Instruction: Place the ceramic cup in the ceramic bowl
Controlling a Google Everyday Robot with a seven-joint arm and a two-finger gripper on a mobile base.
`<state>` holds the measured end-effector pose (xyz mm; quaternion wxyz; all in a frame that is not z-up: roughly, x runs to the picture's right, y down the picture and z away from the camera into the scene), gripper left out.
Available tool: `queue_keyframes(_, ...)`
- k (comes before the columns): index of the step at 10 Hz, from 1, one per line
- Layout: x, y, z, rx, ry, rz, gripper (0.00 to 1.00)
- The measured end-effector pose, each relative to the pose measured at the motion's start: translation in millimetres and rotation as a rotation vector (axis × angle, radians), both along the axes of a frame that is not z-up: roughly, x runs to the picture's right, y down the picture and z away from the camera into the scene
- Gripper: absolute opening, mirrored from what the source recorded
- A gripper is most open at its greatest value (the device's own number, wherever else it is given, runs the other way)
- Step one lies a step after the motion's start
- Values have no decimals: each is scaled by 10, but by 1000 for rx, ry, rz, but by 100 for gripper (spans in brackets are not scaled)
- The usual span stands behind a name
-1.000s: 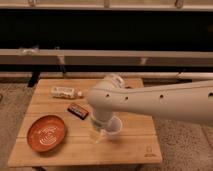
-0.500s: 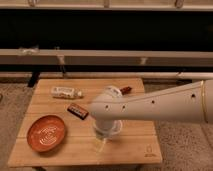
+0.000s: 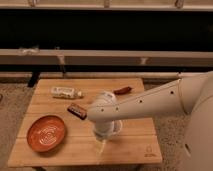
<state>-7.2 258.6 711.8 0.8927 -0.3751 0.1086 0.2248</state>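
Observation:
The ceramic bowl [image 3: 46, 134], wide, shallow and orange-red with a pale swirl at its centre, sits at the front left of the wooden table [image 3: 135, 145]. The ceramic cup [image 3: 116, 128] is small and white. It stands near the table's middle front and is mostly hidden behind my wrist. My gripper [image 3: 101, 139] hangs from the white arm that reaches in from the right. It is low over the table, right at the cup's left side and well to the right of the bowl.
A plastic bottle [image 3: 66, 92] lies on its side at the back left. A dark snack bar [image 3: 77, 110] lies just left of my arm. A reddish-brown object [image 3: 123, 90] lies at the back right. A pale railing runs behind the table.
My gripper has moved slightly right and down toward the table beside the cup. The cup, bowl and other items have not moved.

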Motion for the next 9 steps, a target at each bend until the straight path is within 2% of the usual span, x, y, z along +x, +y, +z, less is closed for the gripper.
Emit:
queue_keyframes(2,22,24,103,1,25,-13,55)
queue_keyframes(3,43,6,121,6,32,-11,48)
queue_keyframes(5,68,-96,92,28,43,-1,24)
queue_keyframes(7,66,-166,57,50,41,-6,7)
queue_keyframes(8,35,-219,25,64,33,-9,2)
queue_keyframes(9,-33,-331,-33,94,4,-29,0)
